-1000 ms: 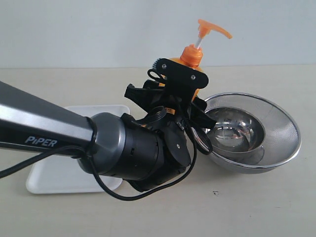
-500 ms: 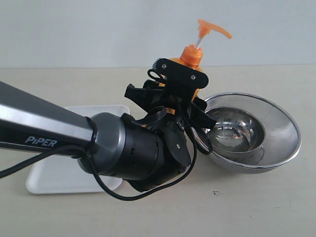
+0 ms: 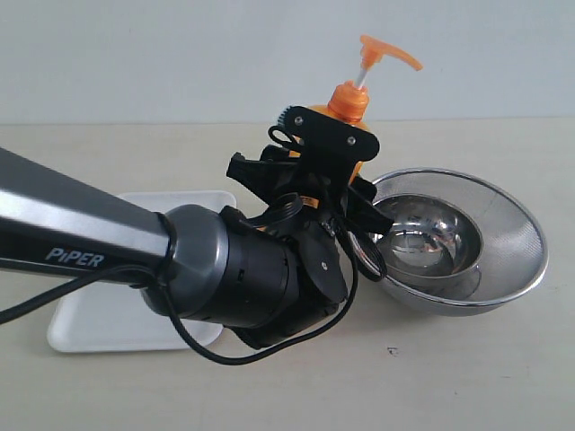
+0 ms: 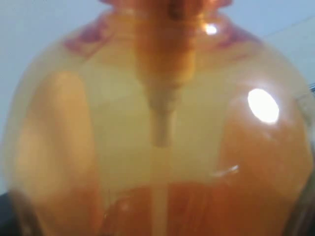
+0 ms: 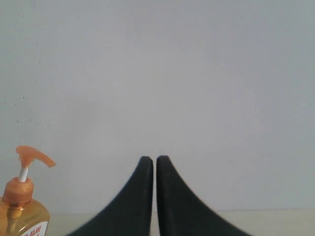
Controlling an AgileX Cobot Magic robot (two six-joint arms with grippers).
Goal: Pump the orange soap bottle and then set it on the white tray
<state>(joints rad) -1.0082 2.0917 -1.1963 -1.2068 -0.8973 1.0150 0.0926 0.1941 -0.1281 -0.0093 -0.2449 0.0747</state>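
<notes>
The orange soap bottle [image 3: 349, 99] stands upright at the middle back of the table, its pump head [image 3: 388, 51] raised on a white stem and its spout turned toward the right. My left gripper [image 3: 328, 166] is closed round the bottle's body, which hides most of it from the exterior view. The translucent orange body [image 4: 157, 147] fills the left wrist view. The white tray [image 3: 94, 328] lies flat at the left, partly behind my left arm. My right gripper [image 5: 155, 160] is shut and empty, off to one side, with the bottle [image 5: 22, 211] at the edge of its view.
A steel bowl [image 3: 427, 238] sits inside a wider mesh-walled bowl [image 3: 521, 256] just right of the bottle. A black cable [image 3: 269, 346] loops under my left wrist. A plain wall stands behind the table.
</notes>
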